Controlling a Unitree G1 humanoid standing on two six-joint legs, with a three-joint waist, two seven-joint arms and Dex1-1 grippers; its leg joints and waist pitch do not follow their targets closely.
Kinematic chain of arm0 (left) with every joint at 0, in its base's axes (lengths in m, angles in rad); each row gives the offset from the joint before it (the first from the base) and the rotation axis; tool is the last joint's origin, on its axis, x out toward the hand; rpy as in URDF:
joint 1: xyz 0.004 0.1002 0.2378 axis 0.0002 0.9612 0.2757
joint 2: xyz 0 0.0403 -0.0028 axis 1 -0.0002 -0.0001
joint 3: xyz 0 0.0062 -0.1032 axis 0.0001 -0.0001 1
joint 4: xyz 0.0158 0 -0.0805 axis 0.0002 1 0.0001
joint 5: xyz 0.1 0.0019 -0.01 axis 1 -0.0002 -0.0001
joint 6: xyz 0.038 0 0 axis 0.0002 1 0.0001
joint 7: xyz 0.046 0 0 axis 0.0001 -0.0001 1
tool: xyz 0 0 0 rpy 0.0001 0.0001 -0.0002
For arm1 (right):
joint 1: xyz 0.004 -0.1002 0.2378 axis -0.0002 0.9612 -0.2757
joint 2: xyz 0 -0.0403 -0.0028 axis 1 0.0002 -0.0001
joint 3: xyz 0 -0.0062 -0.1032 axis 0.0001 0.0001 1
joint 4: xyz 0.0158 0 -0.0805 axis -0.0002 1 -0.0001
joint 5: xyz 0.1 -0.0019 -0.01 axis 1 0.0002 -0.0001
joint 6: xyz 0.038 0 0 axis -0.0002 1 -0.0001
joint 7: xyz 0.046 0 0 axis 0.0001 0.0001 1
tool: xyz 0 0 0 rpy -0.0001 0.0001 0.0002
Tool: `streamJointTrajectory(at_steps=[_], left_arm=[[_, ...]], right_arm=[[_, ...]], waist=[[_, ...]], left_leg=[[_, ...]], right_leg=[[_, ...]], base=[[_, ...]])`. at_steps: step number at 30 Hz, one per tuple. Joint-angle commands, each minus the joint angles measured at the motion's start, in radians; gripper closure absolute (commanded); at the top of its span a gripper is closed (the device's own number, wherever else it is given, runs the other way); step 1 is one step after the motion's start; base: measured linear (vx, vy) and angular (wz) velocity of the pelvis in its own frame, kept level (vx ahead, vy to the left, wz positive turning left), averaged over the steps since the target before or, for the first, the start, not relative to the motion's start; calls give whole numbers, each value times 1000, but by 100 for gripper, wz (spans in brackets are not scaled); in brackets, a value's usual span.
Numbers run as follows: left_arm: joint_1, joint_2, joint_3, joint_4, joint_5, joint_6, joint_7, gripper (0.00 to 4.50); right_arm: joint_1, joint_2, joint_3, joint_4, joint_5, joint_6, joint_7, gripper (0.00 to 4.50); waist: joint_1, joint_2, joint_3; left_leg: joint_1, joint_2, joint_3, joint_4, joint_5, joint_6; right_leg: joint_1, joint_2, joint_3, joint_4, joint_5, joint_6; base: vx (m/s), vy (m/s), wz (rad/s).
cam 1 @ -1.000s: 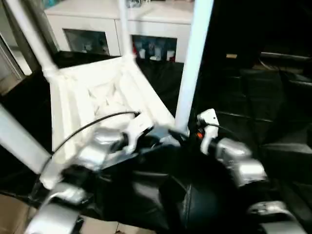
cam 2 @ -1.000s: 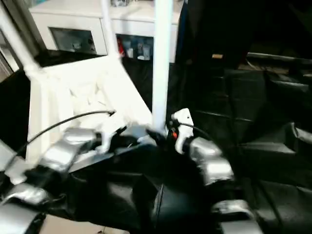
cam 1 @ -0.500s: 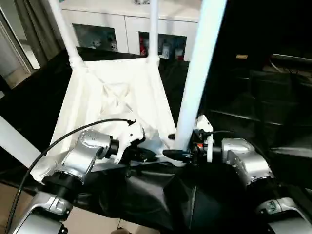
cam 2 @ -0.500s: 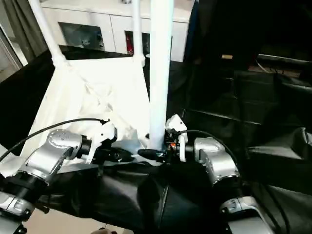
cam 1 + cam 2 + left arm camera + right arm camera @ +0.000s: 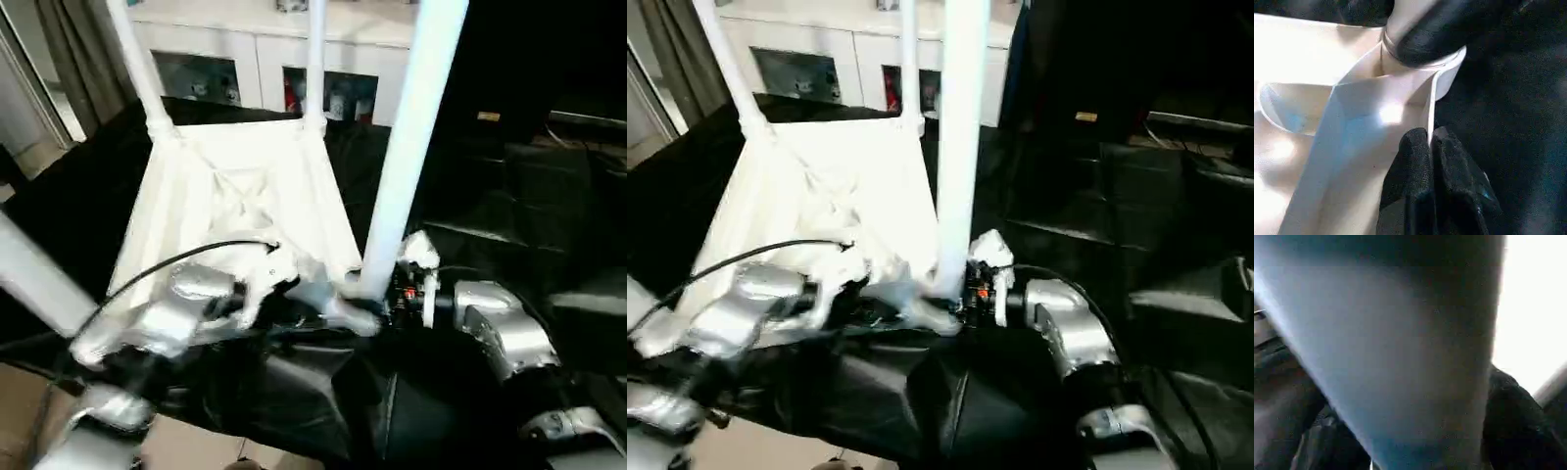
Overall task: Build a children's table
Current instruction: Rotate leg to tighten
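Observation:
The children's table (image 5: 245, 196) lies upside down on the black-draped work table, its white legs pointing up. My left gripper (image 5: 1430, 142) is shut on the thin rim of the top, right beside the near right corner socket. The near right leg (image 5: 407, 147) rises from that socket. My right gripper (image 5: 377, 305) is closed around this leg's base, and one of its black fingers (image 5: 1425, 44) presses against the leg just above the socket. In the right wrist view the leg (image 5: 1400, 357) stands between the two fingers.
Two far legs (image 5: 137, 59) (image 5: 313, 59) and the near left leg (image 5: 34, 284) stand up from the other corners. A white glass-door cabinet (image 5: 255, 69) is behind the table. Black drape (image 5: 509, 196) covers the right side. Bare floor (image 5: 29, 411) shows at the lower left.
The head views have shifted and blurred. My right gripper's jaws have narrowed around the base of the near right leg. My left gripper stays pinched on the rim.

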State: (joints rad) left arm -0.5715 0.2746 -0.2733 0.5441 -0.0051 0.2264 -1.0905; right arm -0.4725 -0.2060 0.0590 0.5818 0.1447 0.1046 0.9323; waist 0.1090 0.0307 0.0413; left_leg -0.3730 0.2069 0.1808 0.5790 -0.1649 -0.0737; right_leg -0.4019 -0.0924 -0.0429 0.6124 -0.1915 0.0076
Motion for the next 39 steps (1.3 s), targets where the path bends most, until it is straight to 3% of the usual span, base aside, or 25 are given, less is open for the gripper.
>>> streamJointTrajectory(at_steps=[1,2,3,5,9,14,15,18,22,23,24,26,27,28,33,36,39], left_arm=[[-46,-40,30,24,2,-11,123,450],[-53,-49,33,34,4,-9,143,450],[-77,-83,42,68,18,-7,219,450],[-105,-130,59,110,26,-8,316,450],[-125,-167,69,140,35,-21,391,450],[-130,-184,62,162,43,-45,407,450],[-129,-180,60,162,42,-47,400,450],[-126,-173,59,165,40,-61,375,450],[-103,-129,46,123,22,-90,269,450],[-94,-115,44,109,14,-93,234,450],[-88,-107,42,101,9,-93,211,450],[-77,-86,35,84,2,-98,167,450],[-62,-61,25,63,-4,-105,117,450],[-52,-44,20,48,-9,-107,86,450],[-13,10,5,-5,-40,-89,-25,450],[10,43,-2,-35,-54,-68,-85,450],[27,59,3,-64,-65,-48,-116,450]], right_arm=[[15,55,47,46,-24,15,-71,207],[13,66,38,55,-27,17,-108,207],[5,105,7,89,-30,17,-228,220],[-7,158,-31,138,-32,11,-376,226],[-31,208,-46,191,-48,4,-506,231],[-82,265,-40,245,-69,-46,-536,231],[-84,269,-42,241,-58,-46,-513,201],[-89,275,-55,231,-28,-39,-455,171],[-62,221,-9,162,1,-1,-262,126],[-56,201,0,148,5,2,-224,126],[-53,189,4,140,7,3,-202,121],[-46,161,9,117,16,13,-154,121],[-33,121,15,81,30,27,-92,121],[-22,91,19,53,40,40,-45,121],[23,-20,33,-50,79,88,120,121],[46,-76,50,-88,74,101,208,121],[51,-104,72,-105,79,118,256,121]], waist=[[-9,-4,-48],[-12,-6,-48],[-17,-11,-48],[-23,-11,-48],[-25,-13,-49],[-27,-7,-49],[-26,-5,-49],[-26,-8,-51],[-25,-9,-50],[-24,-6,-52],[-22,4,-54],[-24,-3,-54],[-23,6,-55],[-21,2,-59],[-11,7,-67],[-8,2,-65],[-4,1,-61]], left_leg=[[15,10,-6,-78,-335,-27],[17,11,-9,-80,-358,-32],[21,12,-8,-80,-365,-33],[23,9,-9,-80,-367,-35],[20,7,-8,-80,-358,-21],[16,9,-10,-84,-368,-18],[17,9,-10,-84,-376,-16],[15,9,-8,-83,-372,-5],[9,9,-10,-86,-358,7],[10,10,-8,-84,-349,9],[11,11,-9,-83,-331,11],[6,11,-7,-82,-307,16],[8,11,-7,-81,-300,15],[7,13,-7,-78,-272,22],[8,15,0,-64,-173,63],[7,15,1,-63,-172,71],[10,18,2,-66,-197,63]], right_leg=[[42,-43,23,-88,-334,-190],[41,-44,24,-95,-401,-161],[35,-43,27,-100,-407,-153],[33,-44,27,-102,-428,-147],[30,-41,27,-106,-422,-135],[32,-40,26,-103,-384,-143],[31,-39,26,-102,-377,-145],[34,-39,28,-100,-346,-153],[41,-39,26,-99,-346,-152],[39,-40,27,-100,-329,-154],[41,-41,28,-94,-291,-168],[46,-39,26,-93,-262,-181],[44,-40,26,-91,-254,-186],[51,-38,26,-86,-198,-200],[54,-31,20,-60,41,-276],[55,-33,19,-61,29,-282],[52,-36,20,-65,-46,-275]], base=[[0,0,0],[0,0,0],[0,0,0],[0,0,0],[0,0,0],[0,0,0],[0,0,0],[0,0,0],[0,0,0],[0,0,0],[0,0,0],[0,0,0],[0,0,0],[0,0,0],[13,4,0],[0,0,0],[0,0,0]])
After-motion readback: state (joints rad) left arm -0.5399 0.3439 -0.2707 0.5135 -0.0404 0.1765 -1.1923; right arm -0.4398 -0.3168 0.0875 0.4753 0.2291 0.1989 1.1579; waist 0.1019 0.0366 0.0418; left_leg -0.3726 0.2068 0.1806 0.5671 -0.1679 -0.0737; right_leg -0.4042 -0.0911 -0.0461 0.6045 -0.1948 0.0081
